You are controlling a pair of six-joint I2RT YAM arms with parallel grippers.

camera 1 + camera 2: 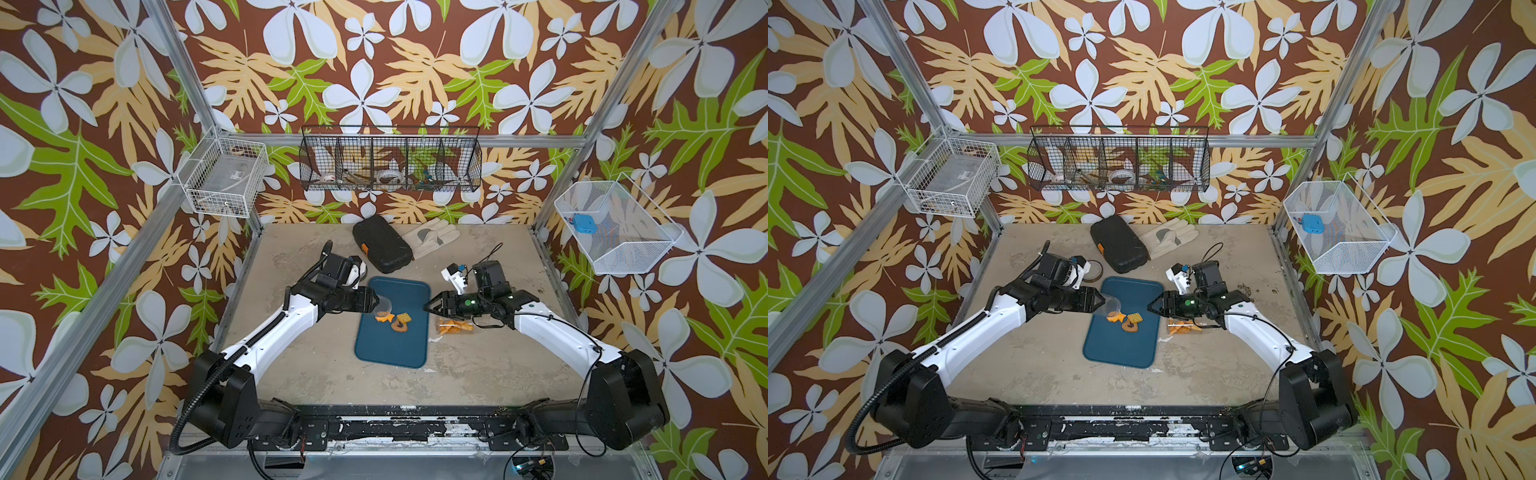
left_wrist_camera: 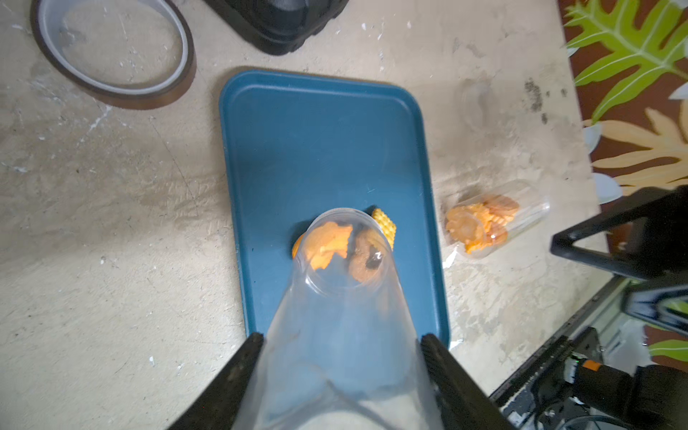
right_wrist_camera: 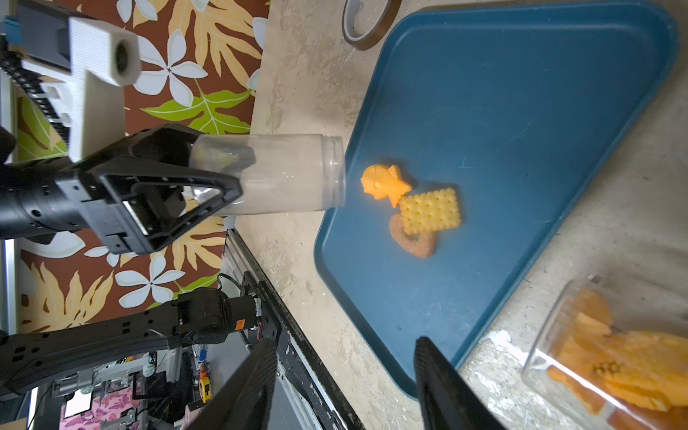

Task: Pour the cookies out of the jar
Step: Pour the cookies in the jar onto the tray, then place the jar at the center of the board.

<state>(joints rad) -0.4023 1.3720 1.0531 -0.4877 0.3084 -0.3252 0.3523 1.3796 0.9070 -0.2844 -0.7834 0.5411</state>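
My left gripper (image 2: pixel 340 337) is shut on a clear plastic jar (image 2: pixel 342 298), tipped with its mouth low over the blue tray (image 1: pixel 399 353). The jar (image 3: pixel 283 175) looks empty in the right wrist view. Three cookies (image 1: pixel 397 321) lie together on the tray just past its mouth: an orange fish (image 3: pixel 385 184), a yellow ridged rectangle (image 3: pixel 430 212) and a brown one (image 3: pixel 413 244). My right gripper (image 3: pixel 344 342) is open and empty at the tray's right edge, above a second clear jar (image 3: pixel 614 353) lying on the table with orange cookies inside.
A black case (image 1: pixel 382 245) and a pale work glove (image 1: pixel 432 239) lie behind the tray. A tape roll (image 2: pixel 111 52) sits on the table at the tray's back left. Wire baskets (image 1: pixel 390 164) hang on the back and side walls.
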